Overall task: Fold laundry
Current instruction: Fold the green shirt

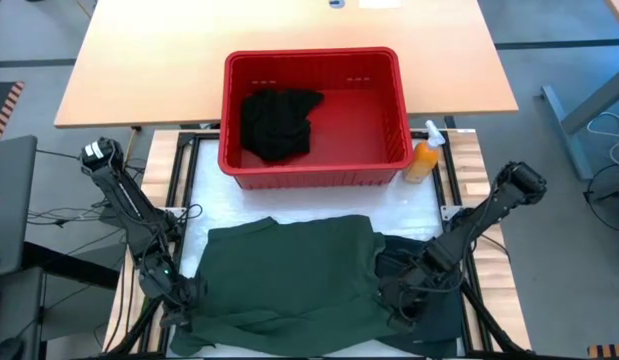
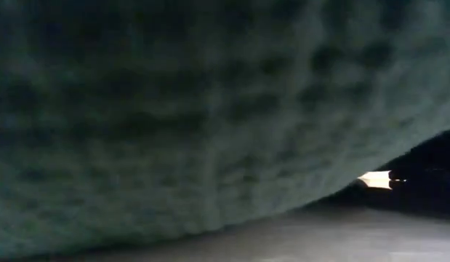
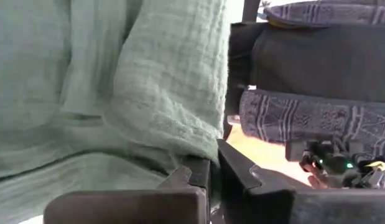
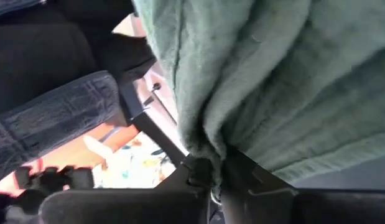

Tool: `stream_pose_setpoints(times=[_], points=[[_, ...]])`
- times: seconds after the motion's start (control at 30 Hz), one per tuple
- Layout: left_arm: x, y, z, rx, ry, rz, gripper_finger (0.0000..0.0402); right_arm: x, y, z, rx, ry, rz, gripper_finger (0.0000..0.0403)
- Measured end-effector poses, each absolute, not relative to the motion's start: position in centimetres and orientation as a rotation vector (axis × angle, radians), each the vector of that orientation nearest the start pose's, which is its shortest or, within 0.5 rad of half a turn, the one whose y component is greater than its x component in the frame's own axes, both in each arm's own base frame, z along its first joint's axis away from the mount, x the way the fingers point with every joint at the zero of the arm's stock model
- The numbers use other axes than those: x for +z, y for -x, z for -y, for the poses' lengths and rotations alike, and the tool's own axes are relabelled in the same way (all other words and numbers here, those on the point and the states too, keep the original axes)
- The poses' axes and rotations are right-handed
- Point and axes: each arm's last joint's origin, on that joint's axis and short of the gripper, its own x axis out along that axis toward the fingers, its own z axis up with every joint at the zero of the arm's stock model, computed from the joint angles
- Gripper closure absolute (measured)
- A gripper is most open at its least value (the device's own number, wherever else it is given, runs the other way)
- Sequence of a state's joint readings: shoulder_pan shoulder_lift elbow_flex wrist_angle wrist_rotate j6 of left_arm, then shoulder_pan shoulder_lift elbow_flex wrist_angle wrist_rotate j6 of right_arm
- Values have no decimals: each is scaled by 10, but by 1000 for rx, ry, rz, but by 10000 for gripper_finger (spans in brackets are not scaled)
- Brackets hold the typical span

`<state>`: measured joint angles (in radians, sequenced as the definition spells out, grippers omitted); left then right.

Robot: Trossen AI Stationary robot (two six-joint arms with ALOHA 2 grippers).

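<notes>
High view shows the left gripper and right gripper each pinching an opposite end of the green shirt, stretched widthwise between them.

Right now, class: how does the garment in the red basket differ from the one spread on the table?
The black garment is bunched in a heap; the green garment lies spread out. The black one sits untouched inside the red basket; the green one is pinched by the left gripper and right gripper. Both are dark, soft cloth.
</notes>
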<state>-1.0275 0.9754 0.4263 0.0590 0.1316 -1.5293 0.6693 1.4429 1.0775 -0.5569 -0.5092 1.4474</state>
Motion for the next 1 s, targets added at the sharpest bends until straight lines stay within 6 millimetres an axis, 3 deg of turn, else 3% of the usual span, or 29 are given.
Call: stream_pose_setpoints(times=[0.4,0.63,0.8,1.0], points=[[204,-97,170,-592,1083,-1203,325,260,-218,-192,225,-1127,-1664,278],[214,-93,155,-595,1082,-1153,313,273,-222,-176,287,-1203,-1684,223],[228,-92,136,-545,1048,-915,312,299,-216,-152,324,-1248,-1535,221],[224,-102,104,-244,874,-665,312,321,-213,-106,209,-1210,-1195,234]])
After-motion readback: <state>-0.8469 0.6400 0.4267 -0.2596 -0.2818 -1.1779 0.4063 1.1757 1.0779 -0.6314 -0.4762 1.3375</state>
